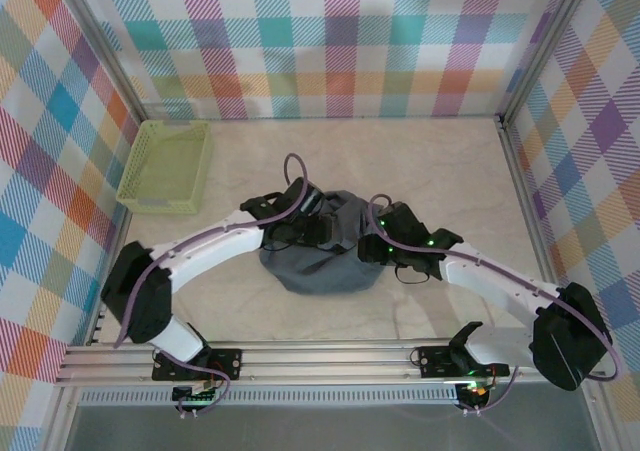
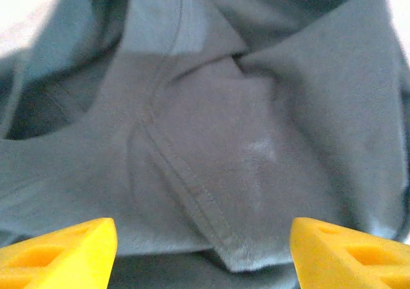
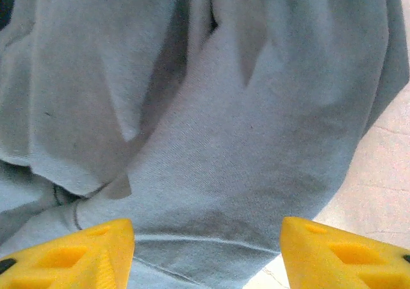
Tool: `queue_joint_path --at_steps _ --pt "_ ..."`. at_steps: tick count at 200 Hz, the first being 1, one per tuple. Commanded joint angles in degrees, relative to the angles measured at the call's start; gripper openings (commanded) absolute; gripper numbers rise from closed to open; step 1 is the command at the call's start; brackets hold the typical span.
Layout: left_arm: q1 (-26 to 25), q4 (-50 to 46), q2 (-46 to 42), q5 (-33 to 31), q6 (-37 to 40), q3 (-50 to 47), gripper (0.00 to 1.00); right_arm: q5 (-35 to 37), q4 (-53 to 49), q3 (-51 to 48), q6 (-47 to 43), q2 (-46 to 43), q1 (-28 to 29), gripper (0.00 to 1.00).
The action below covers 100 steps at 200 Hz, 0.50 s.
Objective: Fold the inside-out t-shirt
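Observation:
The slate-grey t-shirt lies bunched in a heap at the middle of the table, not spread flat. My left gripper is over the heap's upper left part. In the left wrist view a stitched hem runs between its open yellow fingers, which have cloth under them but grip nothing. My right gripper is at the heap's right edge. Its yellow fingers stand wide apart above a fold of the shirt, open.
A lime-green mesh basket sits at the back left by the wall. Bare beige table lies behind and to the right of the shirt. Plaid walls enclose three sides. A metal rail runs along the near edge.

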Motion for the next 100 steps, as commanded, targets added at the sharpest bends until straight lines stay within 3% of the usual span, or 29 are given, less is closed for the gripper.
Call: queue_joint_path --at_steps 1,52,82,100 --pt "-0.5 2.2 1.6 5.0 -3.7 1.2 0.70 -0.6 4.2 -2.9 3.2 -1.3 0.0 0.64" --pt "-0.7 5.0 6.1 6.9 -5.8 0.7 0.57 -5.1 11.9 -2.7 5.0 1.5 1.8 0.74" --pt "-0.6 6.0 7.4 7.2 -6.2 1.1 0.37 -4.8 12.5 1.5 5.3 7.6 3.2 0.75" --pt "-0.6 5.8 7.5 7.1 -6.0 1.8 0.27 -1.9 9.3 4.0 6.8 11.4 3.6 0.69"
